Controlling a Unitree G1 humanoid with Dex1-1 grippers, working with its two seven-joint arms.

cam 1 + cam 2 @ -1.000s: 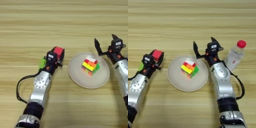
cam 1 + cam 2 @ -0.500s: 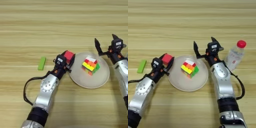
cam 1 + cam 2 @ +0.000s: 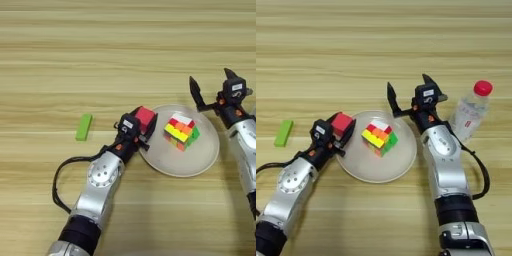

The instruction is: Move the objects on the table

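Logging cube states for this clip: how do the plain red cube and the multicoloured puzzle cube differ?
The plain red cube is smaller, one colour, and held in the left gripper at the round white plate's left rim. The multicoloured puzzle cube is larger and rests free on the plate.

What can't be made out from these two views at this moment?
- Whether the red cube touches the plate rim or is held clear of it: the left hand hides its underside in both views.
- The far faces and underside of the puzzle cube: turned away from the camera.
- The bottle: its lower part sits behind the right arm; the left eye view cuts it off.
- The bottle's label print: too small.
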